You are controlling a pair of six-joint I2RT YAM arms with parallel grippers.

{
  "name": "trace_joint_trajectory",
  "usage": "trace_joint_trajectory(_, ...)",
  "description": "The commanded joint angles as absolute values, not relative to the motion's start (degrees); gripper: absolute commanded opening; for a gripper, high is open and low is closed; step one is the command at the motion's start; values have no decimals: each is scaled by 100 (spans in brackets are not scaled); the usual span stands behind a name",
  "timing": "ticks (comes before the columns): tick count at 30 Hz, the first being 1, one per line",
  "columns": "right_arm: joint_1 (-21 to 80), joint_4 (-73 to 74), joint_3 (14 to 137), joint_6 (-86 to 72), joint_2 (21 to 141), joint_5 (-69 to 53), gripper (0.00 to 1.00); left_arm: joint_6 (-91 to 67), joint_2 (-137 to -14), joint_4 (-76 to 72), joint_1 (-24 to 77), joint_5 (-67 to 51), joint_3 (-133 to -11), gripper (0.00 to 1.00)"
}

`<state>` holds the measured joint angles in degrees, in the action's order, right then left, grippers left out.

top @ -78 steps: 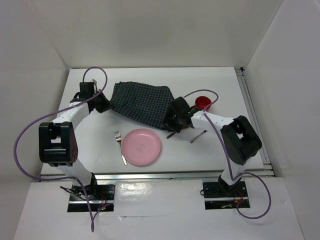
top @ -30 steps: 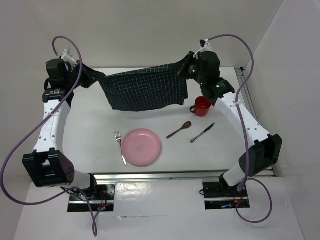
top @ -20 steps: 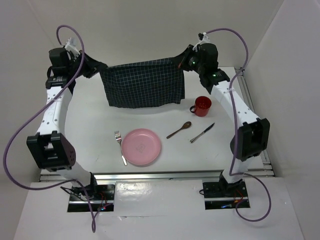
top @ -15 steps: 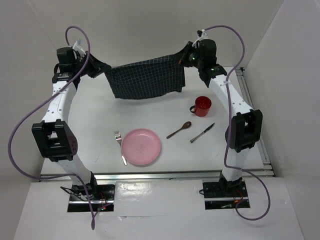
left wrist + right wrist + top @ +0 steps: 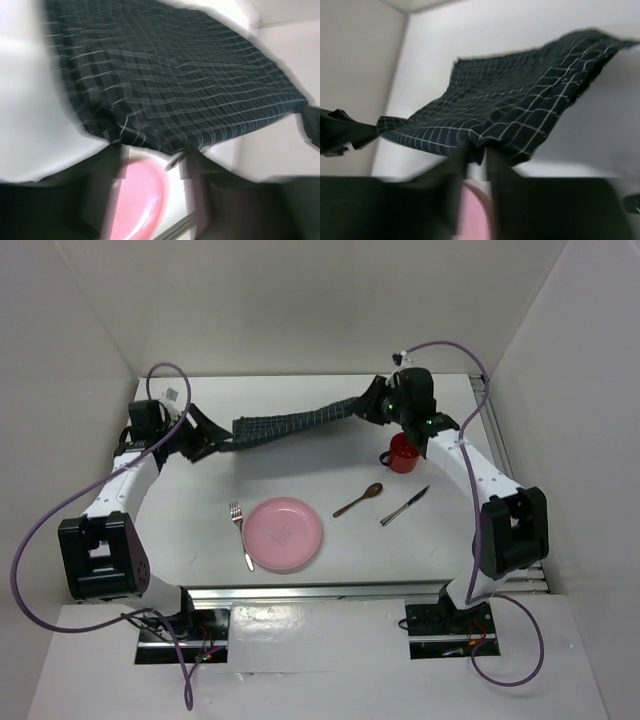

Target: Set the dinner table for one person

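Note:
The dark navy checked cloth mat stretches in a raised band across the far part of the white dinner table, between both grippers. At its left end, my left gripper is open. In the left wrist view the cloth mat has its edge just at the tips of the left gripper, with the pink plate showing between the fingers. My right gripper is shut on the right corner. The right wrist view shows the cloth mat pinched in the right gripper.
A pink plate lies near the front middle with a fork at its left. A wooden spoon and a knife lie right of it. A red mug stands under the right forearm. White walls enclose the table.
Both arms have come up, so the cloth went from lying spread near the table to a band held up in the air. The left gripper has opened.

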<state>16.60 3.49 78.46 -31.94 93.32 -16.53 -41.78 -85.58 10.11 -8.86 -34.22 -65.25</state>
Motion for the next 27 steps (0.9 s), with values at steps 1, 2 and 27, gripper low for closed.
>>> trace_joint_trajectory(1, 1862, 438, 7060, -2997, 8728, -1257, 49, -4114, -8262, 1422, -1063, -2682, -5969, 87)
trace_joint_trajectory(2, 1933, 657, 6849, -2945, 8562, -1205, 62, -3991, -8262, 1615, -1063, -2524, -5916, 96)
trace_joint_trajectory(27, 2188, 2689, 9264, -2680, 11653, 413, 0, -2944, -12023, 3428, 642, -1337, -9291, 0)
